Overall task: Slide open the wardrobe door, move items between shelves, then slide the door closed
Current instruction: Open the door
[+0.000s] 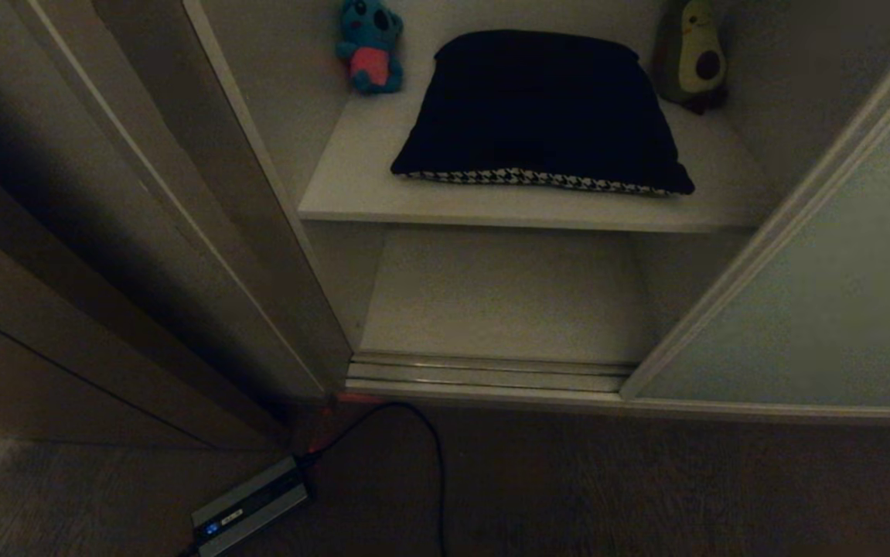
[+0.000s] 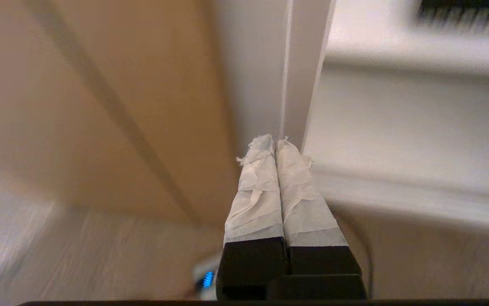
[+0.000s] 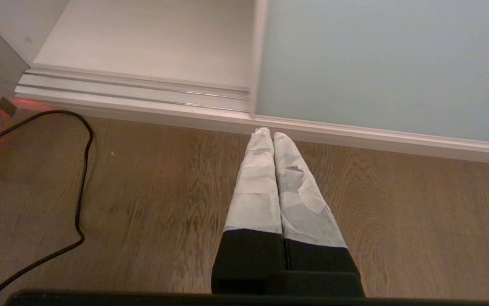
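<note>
Head view: the sliding wardrobe door [image 1: 823,294] stands open; cushion [image 1: 541,116], koala plush [image 1: 369,46] and avocado plush [image 1: 692,54] share one shelf [image 1: 506,209], unmoved.

Left wrist view: the left gripper [image 2: 275,142], pressed together and empty, faces the wardrobe's edge.

Right wrist view: the right gripper [image 3: 269,135], pressed together, hangs just short of the door's corner.

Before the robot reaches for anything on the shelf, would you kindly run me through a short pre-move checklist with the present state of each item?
1. Sliding wardrobe door drawn aside, opening free: ok.
2. Cushion lying flat on the upper shelf, koala plush and avocado plush behind it: ok.
3. Lower shelf bare to receive items: ok.
4. Left end effector shut and holding nothing, near the wardrobe's left edge: ok, but must open before grasping.
5. Right end effector shut, holding nothing, low over the floor: ok.
6. Black cable on the floor before the wardrobe, clear of the base: cannot tell.
</note>
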Controlling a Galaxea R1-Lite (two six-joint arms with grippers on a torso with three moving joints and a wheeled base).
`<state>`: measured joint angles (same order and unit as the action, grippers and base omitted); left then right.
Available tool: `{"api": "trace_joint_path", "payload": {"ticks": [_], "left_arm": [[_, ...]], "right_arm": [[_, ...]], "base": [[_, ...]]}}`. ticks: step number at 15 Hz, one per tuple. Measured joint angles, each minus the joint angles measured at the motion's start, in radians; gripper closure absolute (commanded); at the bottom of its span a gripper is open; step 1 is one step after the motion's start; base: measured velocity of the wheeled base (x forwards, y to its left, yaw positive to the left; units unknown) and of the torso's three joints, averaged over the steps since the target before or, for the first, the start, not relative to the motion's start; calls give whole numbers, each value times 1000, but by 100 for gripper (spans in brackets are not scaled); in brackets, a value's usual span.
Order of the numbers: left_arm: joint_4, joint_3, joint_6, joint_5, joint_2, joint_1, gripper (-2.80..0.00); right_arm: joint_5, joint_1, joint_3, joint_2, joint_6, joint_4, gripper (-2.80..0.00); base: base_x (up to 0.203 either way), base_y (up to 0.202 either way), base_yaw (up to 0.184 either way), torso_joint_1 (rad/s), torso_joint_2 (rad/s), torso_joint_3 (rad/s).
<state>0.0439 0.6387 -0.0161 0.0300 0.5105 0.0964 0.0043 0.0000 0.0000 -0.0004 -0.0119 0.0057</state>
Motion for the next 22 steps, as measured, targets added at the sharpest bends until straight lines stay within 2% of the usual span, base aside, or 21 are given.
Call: {"api": "trace_joint_path", "payload": {"ticks": [3, 6, 8, 10, 16, 18, 19, 20, 22], "left_arm": [[-2, -224, 5, -63, -165, 58, 0], [-55, -329, 36, -114, -215, 53, 0], [-90, -374, 78, -112, -226, 34, 0], [-136, -395, 77, -84, -232, -15, 0], [-201, -472, 111, -80, -235, -26, 0], [-202, -478, 109, -104, -235, 13, 0], [-208, -489, 107, -142, -236, 37, 0], [-211, -497, 107, -155, -236, 32, 0], [-212, -517, 111, -120, -243, -55, 0]], "right_arm": [[0, 0, 0, 0, 0, 0, 0], [0, 0, 0, 0, 0, 0, 0], [0, 0, 0, 0, 0, 0, 0], [0, 0, 0, 0, 0, 0, 0], [0, 0, 0, 0, 0, 0, 0], [0, 0, 0, 0, 0, 0, 0], [0, 0, 0, 0, 0, 0, 0], [0, 0, 0, 0, 0, 0, 0], [0, 0, 0, 0, 0, 0, 0]], "base": [[0, 0, 0, 0, 0, 0], [0, 0, 0, 0, 0, 0], [0, 0, 0, 0, 0, 0], [0, 0, 0, 0, 0, 0], [0, 0, 0, 0, 0, 0], [0, 0, 0, 0, 0, 0], [0, 0, 0, 0, 0, 0], [0, 0, 0, 0, 0, 0], [0, 0, 0, 0, 0, 0]]}}
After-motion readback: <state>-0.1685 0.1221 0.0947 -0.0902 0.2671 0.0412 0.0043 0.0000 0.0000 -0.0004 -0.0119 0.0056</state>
